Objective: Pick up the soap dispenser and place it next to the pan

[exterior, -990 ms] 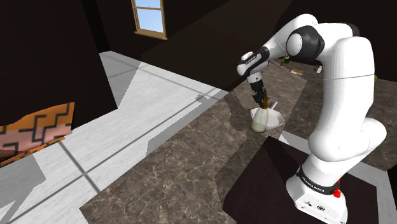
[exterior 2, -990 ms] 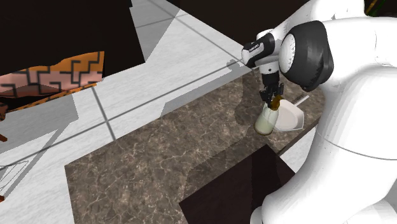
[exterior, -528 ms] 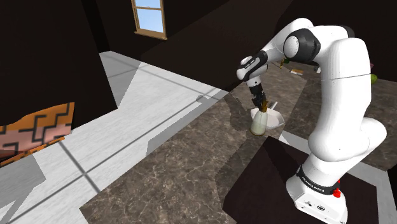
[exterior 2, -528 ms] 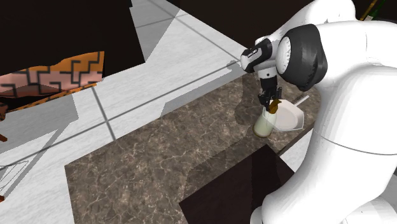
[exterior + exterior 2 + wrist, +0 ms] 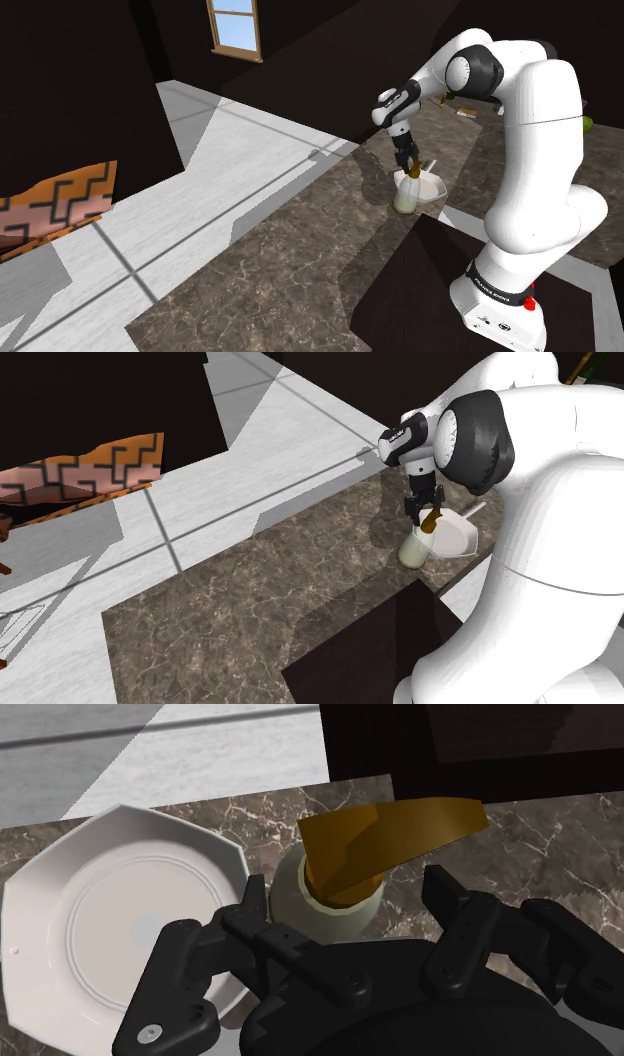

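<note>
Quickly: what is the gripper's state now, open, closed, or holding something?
Gripper: open, holding nothing; its fingers stand apart on either side of the cream soap dispenser with a brown pump.

In the wrist view the black fingers (image 5: 452, 919) and their mount cover the lower body of the cream soap dispenser with a brown pump (image 5: 345, 854) and its foot on the dark marbled worktop (image 5: 560, 854). They also hide the near rim of the white eight-sided dish (image 5: 110, 914). In the shoulder view the dispenser covers part of that dish. Behind the white arm (image 5: 530, 150), some small objects (image 5: 466, 111) are too small for us to name. The second exterior view's right edge cuts the arm off.
</note>
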`<control>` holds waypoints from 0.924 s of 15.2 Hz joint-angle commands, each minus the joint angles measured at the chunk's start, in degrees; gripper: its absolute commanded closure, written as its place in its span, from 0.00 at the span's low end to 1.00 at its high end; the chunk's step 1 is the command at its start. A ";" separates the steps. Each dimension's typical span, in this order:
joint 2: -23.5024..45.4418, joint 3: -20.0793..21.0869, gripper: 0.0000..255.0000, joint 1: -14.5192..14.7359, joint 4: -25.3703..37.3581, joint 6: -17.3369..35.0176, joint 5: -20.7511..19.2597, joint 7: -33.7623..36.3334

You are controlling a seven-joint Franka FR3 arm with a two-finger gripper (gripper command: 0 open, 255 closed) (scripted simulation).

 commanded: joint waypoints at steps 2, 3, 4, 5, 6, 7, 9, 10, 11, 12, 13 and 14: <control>0.00 0.00 0.00 0.00 0.00 0.00 0.00 0.00; -0.01 0.13 0.00 0.22 1.83 -1.87 0.21 -0.16; 0.06 0.25 0.00 0.44 3.76 -3.77 0.42 -0.32; 0.21 0.36 0.00 0.65 5.79 -5.68 0.61 -0.49; 0.39 0.45 0.00 0.81 7.47 -7.20 0.76 -0.62; 0.39 0.45 0.00 0.81 7.47 -7.20 0.77 -0.62; 0.39 0.45 0.00 0.81 7.47 -7.20 0.77 -0.62; 0.39 0.45 0.00 0.81 7.47 -7.20 0.77 -0.62; 0.39 0.45 0.00 0.81 7.47 -7.20 0.77 -0.62; 0.39 0.45 0.00 0.81 7.47 -7.20 0.77 -0.62; 0.39 0.45 0.00 0.81 7.47 -7.20 0.77 -0.62; 0.39 0.45 0.00 0.81 7.47 -7.20 0.77 -0.62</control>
